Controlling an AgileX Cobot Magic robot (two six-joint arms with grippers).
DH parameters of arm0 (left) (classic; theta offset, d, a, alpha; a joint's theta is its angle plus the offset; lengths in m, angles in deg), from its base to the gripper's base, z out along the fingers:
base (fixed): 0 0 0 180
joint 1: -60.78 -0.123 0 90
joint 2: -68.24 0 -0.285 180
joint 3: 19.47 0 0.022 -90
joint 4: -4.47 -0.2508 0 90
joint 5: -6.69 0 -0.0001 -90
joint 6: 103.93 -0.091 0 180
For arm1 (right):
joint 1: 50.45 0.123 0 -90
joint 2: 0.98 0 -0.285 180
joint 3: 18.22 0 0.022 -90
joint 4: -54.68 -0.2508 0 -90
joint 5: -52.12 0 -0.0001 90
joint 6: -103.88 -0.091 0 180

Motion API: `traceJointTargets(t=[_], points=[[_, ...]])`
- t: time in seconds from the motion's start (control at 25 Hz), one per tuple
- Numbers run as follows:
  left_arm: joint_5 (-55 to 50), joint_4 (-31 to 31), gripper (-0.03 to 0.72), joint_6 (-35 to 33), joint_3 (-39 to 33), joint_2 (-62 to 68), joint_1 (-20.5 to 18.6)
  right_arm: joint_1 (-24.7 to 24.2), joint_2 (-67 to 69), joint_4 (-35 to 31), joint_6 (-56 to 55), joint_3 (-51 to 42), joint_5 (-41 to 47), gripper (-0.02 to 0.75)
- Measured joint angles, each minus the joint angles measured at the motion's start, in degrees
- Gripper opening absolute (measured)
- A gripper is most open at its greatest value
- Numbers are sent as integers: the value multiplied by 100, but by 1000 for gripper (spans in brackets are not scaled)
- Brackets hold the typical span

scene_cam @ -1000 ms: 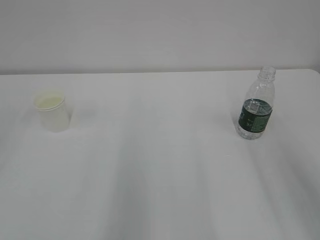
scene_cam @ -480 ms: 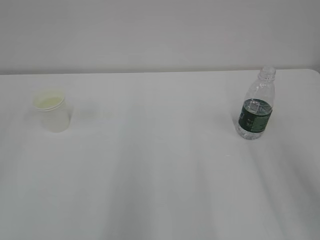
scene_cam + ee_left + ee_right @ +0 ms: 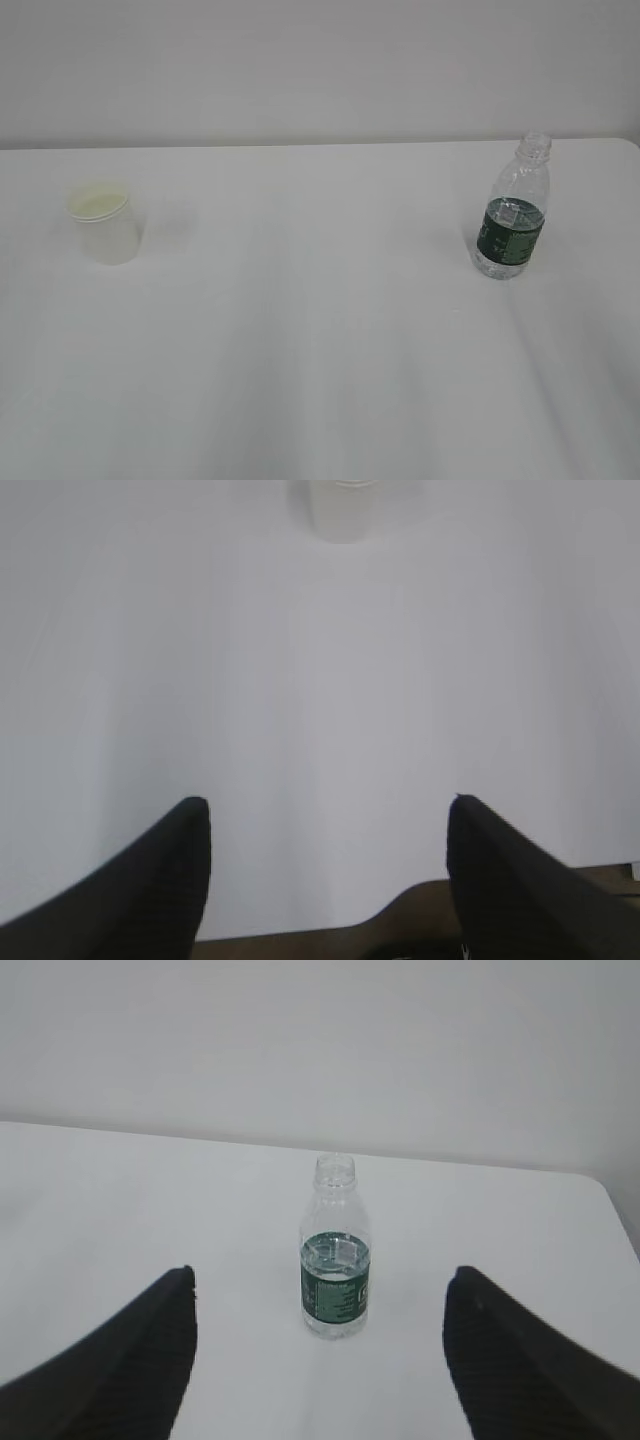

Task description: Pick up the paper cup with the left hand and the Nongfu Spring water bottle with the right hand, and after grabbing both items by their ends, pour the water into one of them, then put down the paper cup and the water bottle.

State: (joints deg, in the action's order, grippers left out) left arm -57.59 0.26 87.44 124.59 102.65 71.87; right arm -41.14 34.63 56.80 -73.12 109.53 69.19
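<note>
The white paper cup (image 3: 104,227) stands upright at the table's left; only its lower part (image 3: 345,508) shows at the top edge of the left wrist view. The uncapped Nongfu Spring water bottle (image 3: 513,213) stands upright at the right, with water up to its dark green label (image 3: 336,1288). My left gripper (image 3: 328,805) is open and empty, well short of the cup. My right gripper (image 3: 320,1275) is open and empty too, with the bottle ahead between its fingers but apart from them. Neither arm shows in the exterior view.
The white table (image 3: 320,330) ends at a pale wall behind. Its right edge and rounded far corner (image 3: 605,1200) lie close to the bottle. The table's near edge (image 3: 300,935) shows under the left gripper.
The cup and bottle stand where they were. No arm has come into the exterior view.
</note>
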Motion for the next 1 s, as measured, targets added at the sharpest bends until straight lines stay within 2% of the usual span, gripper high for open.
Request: traceJointTargets(t=[0.36,0.68,1.0], points=[[-394,128,519,-13,-47,-19,0,0,-572,0,0,308,1454,574],[-405,154,505,-17,-616,-19,0,0,-888,0,0,330,2737,574],[-246,188,505,-26,-679,-19,0,0,-1218,0,0,333,3780,574]])
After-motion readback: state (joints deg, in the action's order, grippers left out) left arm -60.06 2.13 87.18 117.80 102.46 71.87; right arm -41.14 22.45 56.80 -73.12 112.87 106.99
